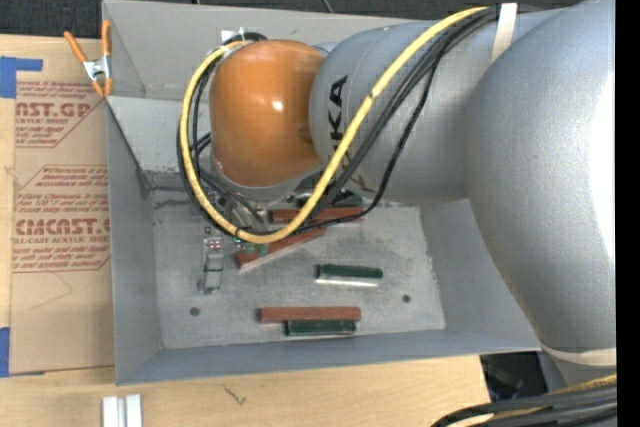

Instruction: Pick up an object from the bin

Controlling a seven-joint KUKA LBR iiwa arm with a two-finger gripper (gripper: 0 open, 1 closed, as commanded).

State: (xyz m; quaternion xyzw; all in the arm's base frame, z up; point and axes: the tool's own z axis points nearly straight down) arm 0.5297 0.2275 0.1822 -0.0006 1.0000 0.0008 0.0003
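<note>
Surface: I am viewing a wooden counter (300, 393) carrying the grey bin (130, 215).
Contents: a green bar (349, 272) is lying mid-floor. A brown stick (308, 314) is touching a dark green bar (320, 326) by the near wall.
End effector (212, 265): hanging low at floor left under the orange wrist cover (262, 110). I cannot tell its opening.
Nearest thing: a tilted brown stick (252, 256) is lying just to the right of the end effector.

I see a grey bin (130, 315). My arm (520, 135) is silver, with an orange cover (262, 110) and a yellow cable (186, 110). Inside lie a brown stick (308, 314), a dark green stick (320, 327) and a green bar (350, 271) with a white edge.
</note>
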